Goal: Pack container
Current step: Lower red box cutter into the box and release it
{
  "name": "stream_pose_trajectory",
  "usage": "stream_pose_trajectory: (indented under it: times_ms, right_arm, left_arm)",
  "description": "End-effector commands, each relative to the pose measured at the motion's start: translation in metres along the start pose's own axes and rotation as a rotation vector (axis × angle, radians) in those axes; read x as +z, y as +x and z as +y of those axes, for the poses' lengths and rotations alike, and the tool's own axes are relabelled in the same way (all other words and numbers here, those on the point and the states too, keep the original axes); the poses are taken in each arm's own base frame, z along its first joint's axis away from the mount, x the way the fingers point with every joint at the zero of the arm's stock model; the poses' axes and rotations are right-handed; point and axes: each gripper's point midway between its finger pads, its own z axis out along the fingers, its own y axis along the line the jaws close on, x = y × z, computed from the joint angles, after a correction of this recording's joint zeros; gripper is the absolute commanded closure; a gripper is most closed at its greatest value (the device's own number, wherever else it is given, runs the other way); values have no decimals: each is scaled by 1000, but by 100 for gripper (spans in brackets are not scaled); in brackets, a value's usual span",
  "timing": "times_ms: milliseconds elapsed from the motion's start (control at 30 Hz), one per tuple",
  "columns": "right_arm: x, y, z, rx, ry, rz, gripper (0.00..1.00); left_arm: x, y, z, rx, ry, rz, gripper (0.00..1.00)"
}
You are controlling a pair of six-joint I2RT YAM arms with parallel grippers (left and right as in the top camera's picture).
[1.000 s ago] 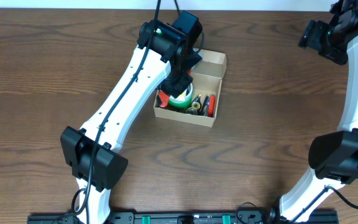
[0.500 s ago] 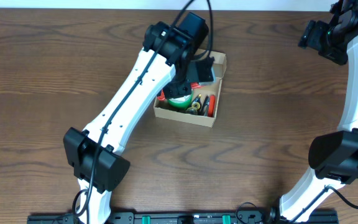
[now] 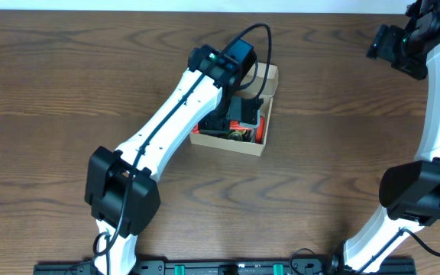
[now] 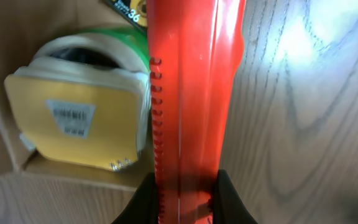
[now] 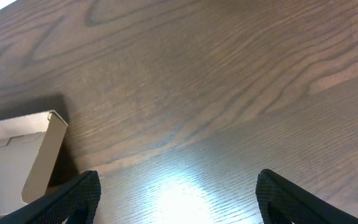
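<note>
Left pincer (image 4: pixel 185 198): pressed together on a long red piece (image 4: pixel 191 93), one finger (image 4: pixel 143 200) on each side of its near end. The piece runs straight away from the pincer, and its left edge is toothed. Whether its far end touches anything cannot be told.

The container (image 3: pixel 221 140) lies directly beneath the left pincer in the overhead view, an open tan cardboard box. Its lid flap (image 3: pixel 269 76) is folded back on the far side of the pincer. The left arm covers most of the interior from above.

Left wrist view, contents left of the held piece:
- A yellow rounded block (image 4: pixel 73 121) with a pale label lies just beside the toothed edge.
- A green-rimmed item (image 4: pixel 118 32) lies behind the block and appears to touch it.
- A dark strip (image 4: pixel 127 9) with yellow print sits at the far end; its lettering is cut off by the frame.

Right of the held piece there is only bare brown wood-grain worktop (image 4: pixel 309 99).

Right pincer (image 5: pixel 176 186): spread wide, nothing between the fingers, over bare worktop with a bright glare patch. It is well apart from the container, near the worktop's far right corner. In its own view the lid flap shows off to the pincer's lower left.
</note>
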Motion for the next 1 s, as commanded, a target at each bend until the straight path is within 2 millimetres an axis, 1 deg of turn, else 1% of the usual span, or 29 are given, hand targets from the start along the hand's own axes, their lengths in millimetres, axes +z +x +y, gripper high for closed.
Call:
stream_pose_trajectory:
  times_ms: [0, 133, 367, 533, 633, 867, 967]
  right_arm:
    - [4, 3, 6, -25, -7, 13, 18]
    - [4, 4, 6, -25, -6, 17, 18]
    - [4, 4, 6, -25, -6, 18, 18]
    - [4, 4, 6, -25, -6, 18, 18]
    - [4, 4, 6, -25, -6, 17, 18]
    - [4, 4, 6, -25, -6, 17, 18]
    - [4, 4, 6, -25, -5, 17, 18]
  left_arm:
    - [11, -1, -4, 70, 19, 2, 94]
    - [15, -4, -1, 84, 9, -6, 94]
    - [15, -20, 5, 135, -21, -78, 94]
    - [16, -26, 7, 138, -23, -99, 94]
    - [22, -26, 5, 138, -3, -94, 94]
    - [52, -26, -1, 142, 69, -54, 94]
    - [58, -25, 0, 142, 77, -39, 94]
